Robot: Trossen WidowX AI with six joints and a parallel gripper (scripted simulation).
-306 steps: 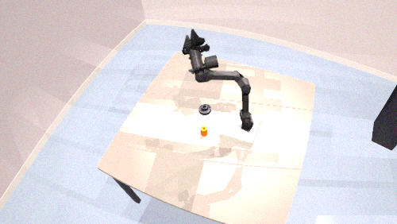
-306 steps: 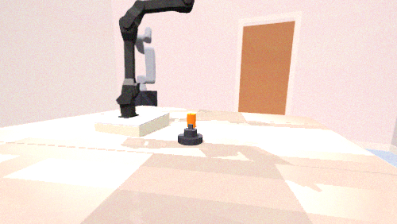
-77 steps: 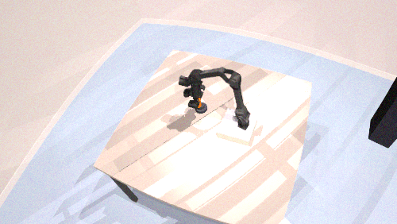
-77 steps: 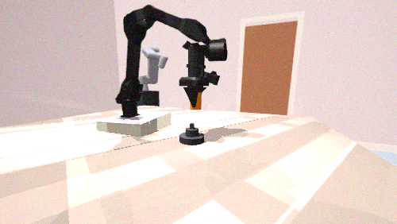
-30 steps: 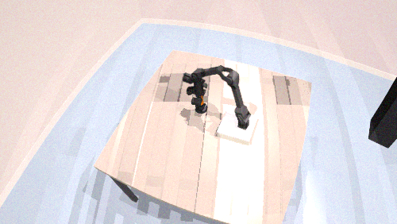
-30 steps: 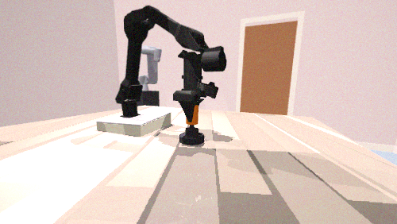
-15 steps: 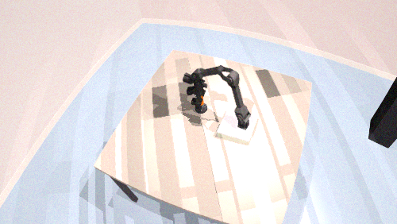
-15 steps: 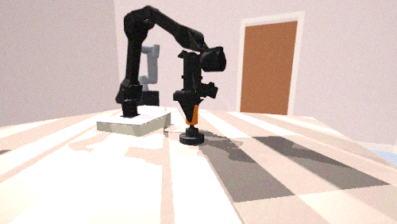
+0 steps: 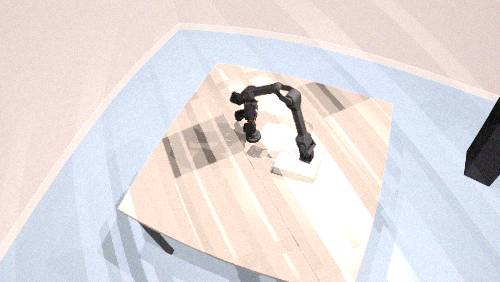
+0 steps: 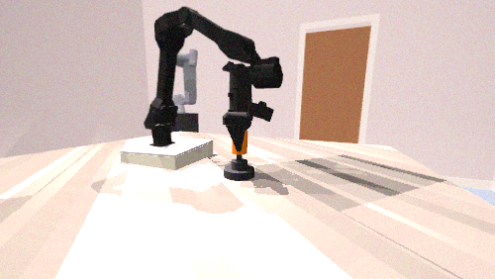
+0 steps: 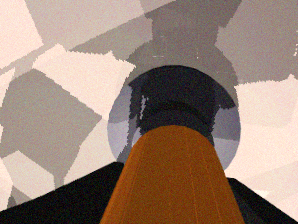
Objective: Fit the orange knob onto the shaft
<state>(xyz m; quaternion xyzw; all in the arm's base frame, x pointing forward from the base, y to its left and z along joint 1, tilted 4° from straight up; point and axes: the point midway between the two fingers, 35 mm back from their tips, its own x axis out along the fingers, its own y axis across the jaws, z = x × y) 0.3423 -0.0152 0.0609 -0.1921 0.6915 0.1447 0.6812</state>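
Note:
The orange knob (image 10: 245, 142) (image 11: 175, 175) is upright between the fingers; only a sliver shows in the top view. My gripper (image 10: 240, 148) (image 9: 250, 127) is shut on it, pointing straight down. The round dark pedestal (image 10: 239, 172) (image 9: 254, 137) (image 11: 116, 127) stands directly below. In the exterior view the knob's lower end is at the top of the dark shaft (image 10: 239, 157), with a short dark piece showing between knob and pedestal. The knob is not down on the pedestal. In the wrist view the knob covers the shaft. The flat sides and the knob's hole are hidden.
The arm's white base block (image 9: 295, 167) (image 10: 148, 157) stands on the wooden table (image 9: 210, 200) (image 10: 396, 237), to one side of the pedestal. A grey arm (image 10: 190, 79) shows behind my arm in the exterior view. Shadows and bright patches cross the table top.

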